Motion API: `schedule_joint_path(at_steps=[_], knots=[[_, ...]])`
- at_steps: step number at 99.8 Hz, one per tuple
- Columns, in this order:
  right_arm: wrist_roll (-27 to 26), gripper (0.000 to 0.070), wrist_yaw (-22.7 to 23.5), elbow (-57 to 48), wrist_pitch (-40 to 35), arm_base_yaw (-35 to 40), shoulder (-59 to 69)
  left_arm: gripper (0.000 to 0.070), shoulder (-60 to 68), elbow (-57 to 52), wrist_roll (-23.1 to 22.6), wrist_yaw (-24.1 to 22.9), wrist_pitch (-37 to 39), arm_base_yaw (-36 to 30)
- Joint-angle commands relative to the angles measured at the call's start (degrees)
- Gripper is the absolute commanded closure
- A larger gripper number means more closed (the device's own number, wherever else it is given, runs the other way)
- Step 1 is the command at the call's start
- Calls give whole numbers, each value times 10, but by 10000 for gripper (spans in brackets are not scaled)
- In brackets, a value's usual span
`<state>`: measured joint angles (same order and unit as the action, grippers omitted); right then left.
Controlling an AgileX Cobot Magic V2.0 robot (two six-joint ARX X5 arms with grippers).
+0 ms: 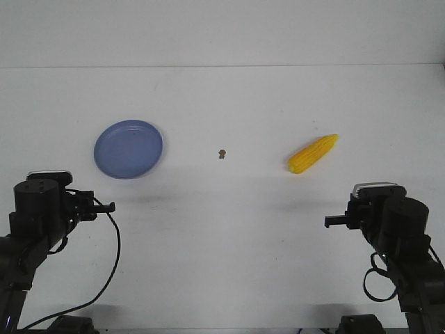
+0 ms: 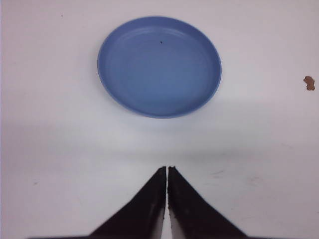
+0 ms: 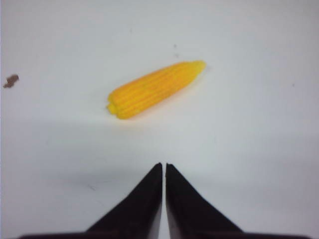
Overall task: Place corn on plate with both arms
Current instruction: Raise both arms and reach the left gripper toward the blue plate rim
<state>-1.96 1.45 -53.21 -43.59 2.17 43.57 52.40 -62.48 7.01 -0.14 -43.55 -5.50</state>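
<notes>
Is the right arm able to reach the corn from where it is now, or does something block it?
Probably yes. The corn lies alone on the table, ahead of the right gripper, with only bare surface between them. The gripper is shut, so it must open first.

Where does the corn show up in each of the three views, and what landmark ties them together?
Front view: the corn lies right of centre, tip pointing up-right.
Left wrist view: not in it.
Right wrist view: the corn lies above the shut right hand.
Shared landmark: the small brown speck, in all three views.
</notes>
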Motion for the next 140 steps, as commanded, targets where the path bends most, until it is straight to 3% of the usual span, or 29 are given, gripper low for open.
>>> schedule_joint_path(at_steps=[1,34,40,44,50,56,82,102,140], knots=[[-6,684,1,-11,3,0,1,694,3,-11,0,-1,2,0],[-6,677,0,-11,-1,0,-5,661,-2,-11,0,-1,-1,0],[-6,604,0,-11,-2,0,-5,527,-2,-11,1,-1,-1,0],[-6,516,0,-11,-2,0,-4,381,-2,-11,2,-1,-1,0],[-6,369,0,-11,-2,0,-5,225,-2,-11,2,-1,-1,0],[-6,269,0,-11,-2,0,-5,159,-2,-11,2,-1,-1,0],[-6,252,0,-11,7,0,-5,157,-2,-11,2,-1,7,0],[-6,252,0,-11,14,0,-4,157,30,-12,15,-2,63,16],[-8,252,0,-11,16,0,-4,157,259,-92,31,-1,112,92]])
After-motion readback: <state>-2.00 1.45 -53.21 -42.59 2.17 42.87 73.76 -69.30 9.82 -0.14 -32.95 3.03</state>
